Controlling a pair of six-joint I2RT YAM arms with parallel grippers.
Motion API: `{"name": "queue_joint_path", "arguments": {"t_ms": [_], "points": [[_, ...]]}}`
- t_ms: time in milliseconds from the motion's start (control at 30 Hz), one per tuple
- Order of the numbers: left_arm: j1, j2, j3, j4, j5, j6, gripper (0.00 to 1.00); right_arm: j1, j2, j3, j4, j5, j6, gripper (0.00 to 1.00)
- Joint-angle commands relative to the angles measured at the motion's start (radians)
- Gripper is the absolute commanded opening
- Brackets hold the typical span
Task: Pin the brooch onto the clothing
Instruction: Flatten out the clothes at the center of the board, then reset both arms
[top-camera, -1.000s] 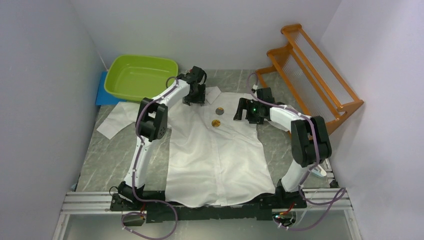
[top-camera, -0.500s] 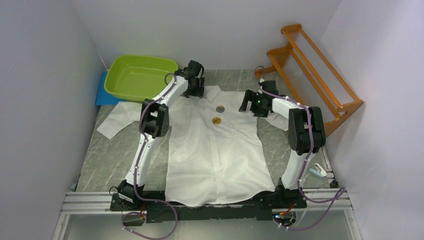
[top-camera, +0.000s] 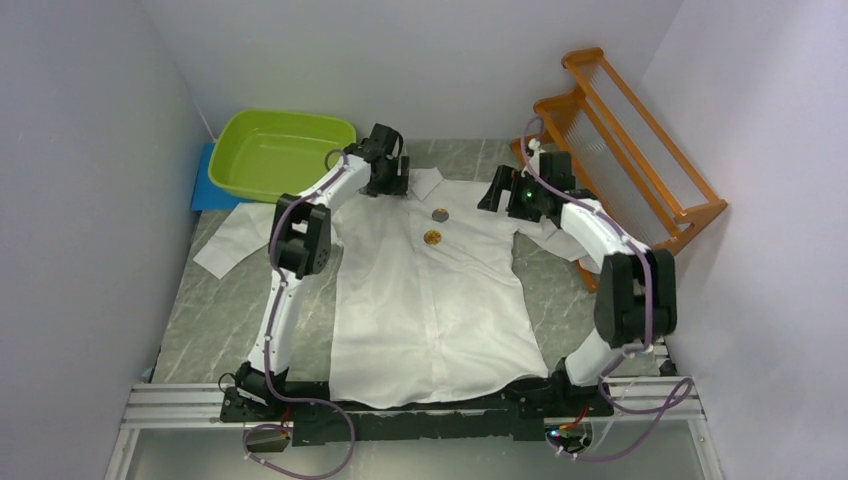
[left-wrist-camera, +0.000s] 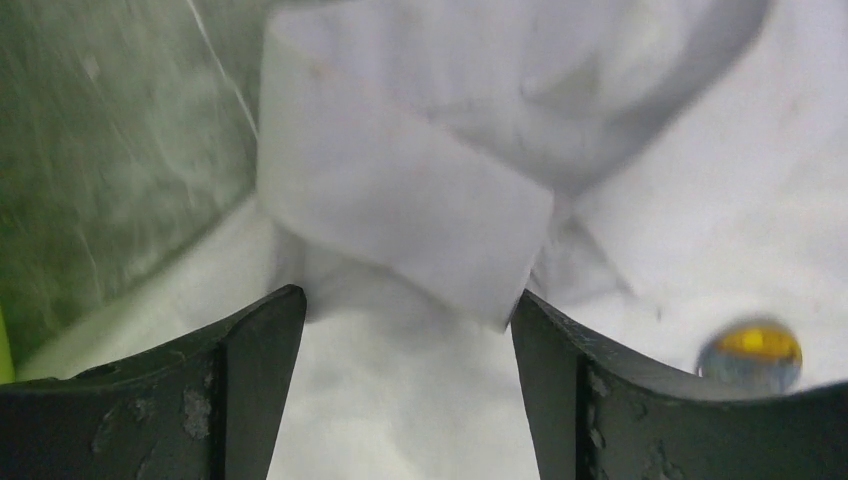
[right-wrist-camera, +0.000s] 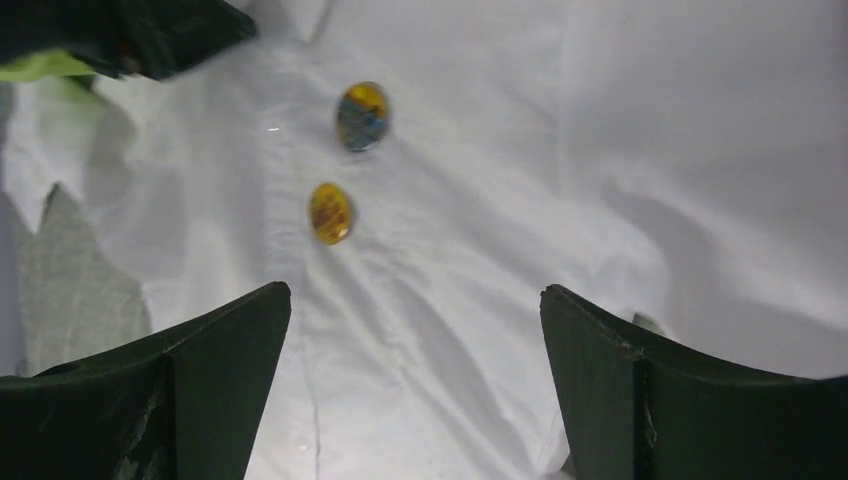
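Two on shirt (top-camera: 430, 310) nr far edge of counter (top-camera: 200, 320): gold brooch (top-camera: 433, 237), blue-yellow brooch (top-camera: 439, 213); L gripper (left-wrist-camera: 405, 330) & R gripper (right-wrist-camera: 415, 300) jaws apart, empty.

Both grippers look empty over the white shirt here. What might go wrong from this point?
1. The yellow-and-blue round brooch and the golden round brooch lie close together on the white button-front shirt. The open right gripper, reaching for one, may knock the other or pinch fabric.
2. The open left gripper faces the pointed collar. Closing there might bunch the shirt and shift the brooches.
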Motion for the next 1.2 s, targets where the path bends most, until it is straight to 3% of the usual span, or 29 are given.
{"name": "queue_joint_path", "arguments": {"t_ms": [0,100,267,500,733,833,933,1167], "points": [[-0.037,-0.283,-0.221,0.122,0.095,-0.025,0.82,-0.003,-0.179,-0.072,0.024,-0.058,-0.007,1.0],[-0.059,-0.491,-0.382,0.192,0.125,-0.034,0.89,-0.002,-0.294,-0.154,0.036,-0.061,-0.001,1.0],[-0.061,-0.901,-0.748,0.353,0.157,-0.092,0.92,-0.003,-0.499,-0.325,0.047,-0.049,-0.02,1.0],[-0.027,-1.457,-1.276,0.385,-0.079,-0.196,0.95,-0.004,-0.754,-0.519,0.075,0.084,-0.057,1.0],[-0.021,-1.944,-1.617,0.251,-0.357,-0.303,0.95,-0.005,-0.834,-0.633,0.2,0.206,-0.104,1.0],[-0.021,-2.064,-1.71,0.197,-0.471,-0.325,0.95,-0.004,-0.838,-0.674,0.28,0.251,-0.148,1.0],[-0.021,-2.125,-1.805,0.241,-0.543,-0.283,0.95,-0.004,-0.824,-0.728,0.407,0.301,-0.208,1.0],[-0.021,-2.115,-2.033,0.643,-0.751,-0.123,0.95,-0.003,-0.772,-0.853,0.666,0.45,-0.239,1.0]]}}
